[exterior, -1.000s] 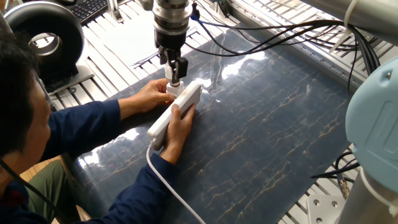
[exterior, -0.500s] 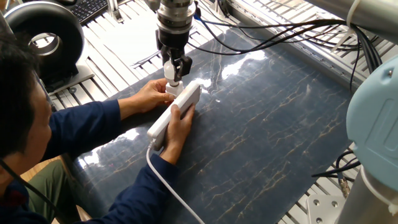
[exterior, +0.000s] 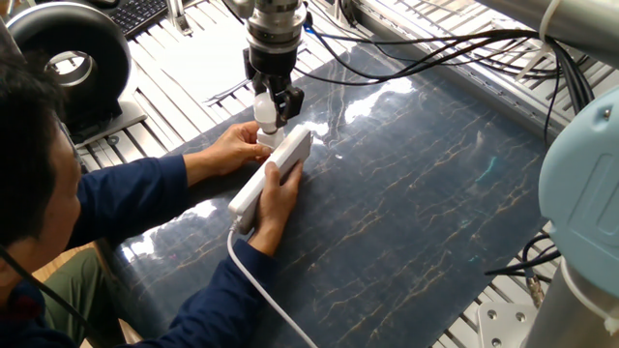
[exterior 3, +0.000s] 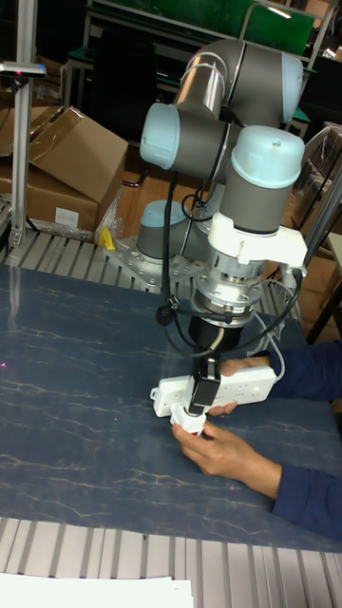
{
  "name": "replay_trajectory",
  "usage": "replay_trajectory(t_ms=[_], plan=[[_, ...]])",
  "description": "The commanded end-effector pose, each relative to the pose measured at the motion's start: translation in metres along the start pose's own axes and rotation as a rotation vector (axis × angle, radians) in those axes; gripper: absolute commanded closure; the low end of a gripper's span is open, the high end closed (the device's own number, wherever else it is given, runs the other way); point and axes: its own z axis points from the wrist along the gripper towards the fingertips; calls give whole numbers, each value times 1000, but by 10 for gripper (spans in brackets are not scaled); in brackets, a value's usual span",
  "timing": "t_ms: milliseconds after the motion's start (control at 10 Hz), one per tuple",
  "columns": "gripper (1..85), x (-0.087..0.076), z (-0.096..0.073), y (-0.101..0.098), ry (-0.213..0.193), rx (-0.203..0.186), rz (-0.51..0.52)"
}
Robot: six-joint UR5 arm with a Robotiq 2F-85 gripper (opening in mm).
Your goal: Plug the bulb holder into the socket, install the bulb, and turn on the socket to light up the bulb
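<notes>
My gripper (exterior: pixel 273 114) points straight down and is shut on the white bulb (exterior: pixel 264 106), whose lower end meets the bulb holder (exterior: pixel 266 138). The holder sits at the far end of the white socket (exterior: pixel 282 162), against its side. A person's two hands (exterior: pixel 230 148) steady the holder and the socket above the dark mat. In the tall fixed view the gripper (exterior 3: pixel 198 404) hangs in front of the socket (exterior 3: pixel 249 384), with the holder (exterior 3: pixel 189 426) just below the fingers. The bulb's screw base is hidden.
The socket's white cable (exterior: pixel 253 278) runs toward the front edge. The person's arms (exterior: pixel 126 193) cross the mat's left side. A black round device (exterior: pixel 68 58) stands at the back left. Black cables (exterior: pixel 435 48) trail across the back. Cardboard boxes (exterior 3: pixel 66 161) lie behind the table.
The gripper has shifted slightly to the right and its fingers have turned a little around the bulb. The hands and the socket have stayed put.
</notes>
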Motion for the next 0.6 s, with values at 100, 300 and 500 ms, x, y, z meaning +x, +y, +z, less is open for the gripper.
replay_trajectory(t_ms=[100, 300, 500], plan=[[233, -5, -2, 3, 14, -10, 4], [233, -6, -2, 3, 17, -10, 4], [253, -6, -2, 3, 20, -11, 12]])
